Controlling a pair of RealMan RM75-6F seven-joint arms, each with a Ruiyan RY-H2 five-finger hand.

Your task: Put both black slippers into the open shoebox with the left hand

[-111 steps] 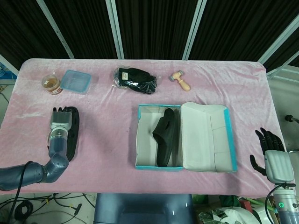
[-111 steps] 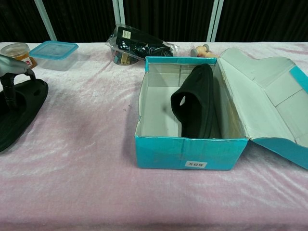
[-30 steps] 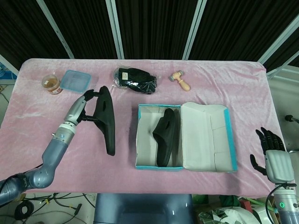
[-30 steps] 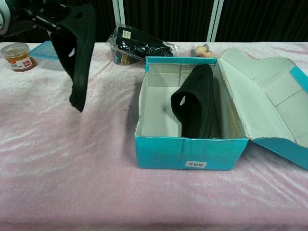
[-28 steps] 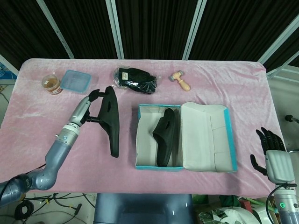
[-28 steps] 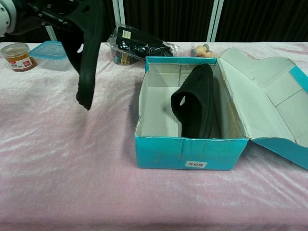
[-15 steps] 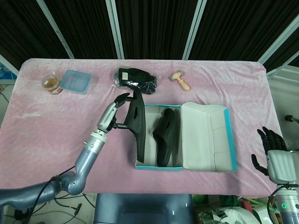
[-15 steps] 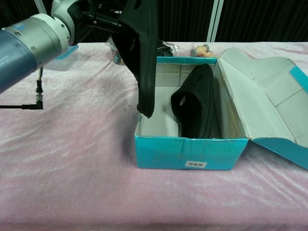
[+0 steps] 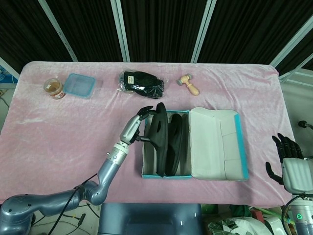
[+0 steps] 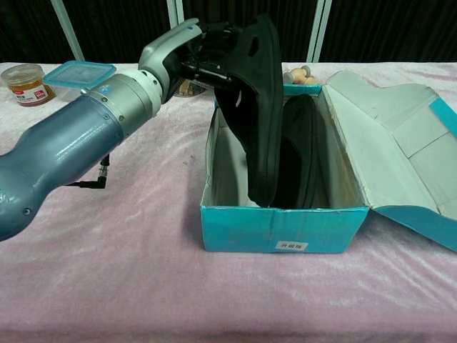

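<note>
My left hand grips a black slipper on its edge, held over the open teal shoebox. The slipper's lower end dips inside the box's left half. The other black slipper stands on its side inside the box, just right of the held one. My right hand hangs off the table's right edge, fingers spread, holding nothing.
The box's white lid lies open to the right. At the back stand a jar, a blue food container, a bagged black item and a wooden mallet.
My left hand has carried the slipper rightward from the table's left side to over the box's inside, and the slipper's lower end has sunk into the box.
</note>
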